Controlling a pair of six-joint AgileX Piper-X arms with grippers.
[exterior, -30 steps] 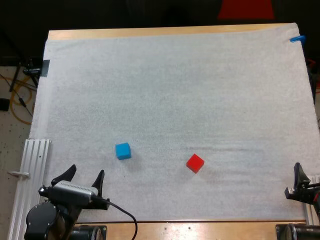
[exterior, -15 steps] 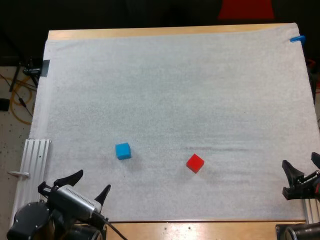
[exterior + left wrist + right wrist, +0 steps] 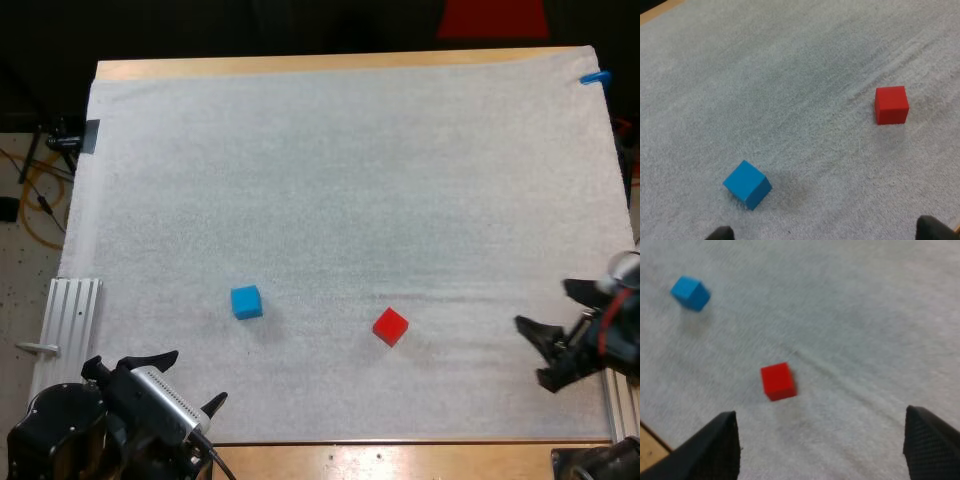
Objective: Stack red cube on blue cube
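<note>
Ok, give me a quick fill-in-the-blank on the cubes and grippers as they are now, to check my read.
1. The red cube and the blue cube lie ____ on the white mat, neither stacked nor touching.
2. My right gripper has its fingers ____, with no cube between them.
3. Of the two cubes, the ____ one is nearer my right gripper.
4. My left gripper is open and holds ____.

Missing words: apart; open; red; nothing.

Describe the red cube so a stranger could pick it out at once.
Find the white mat. Two small cubes lie apart on its near half. The red cube is the right-hand one and the only red thing there; the blue cube sits to its left.
</note>
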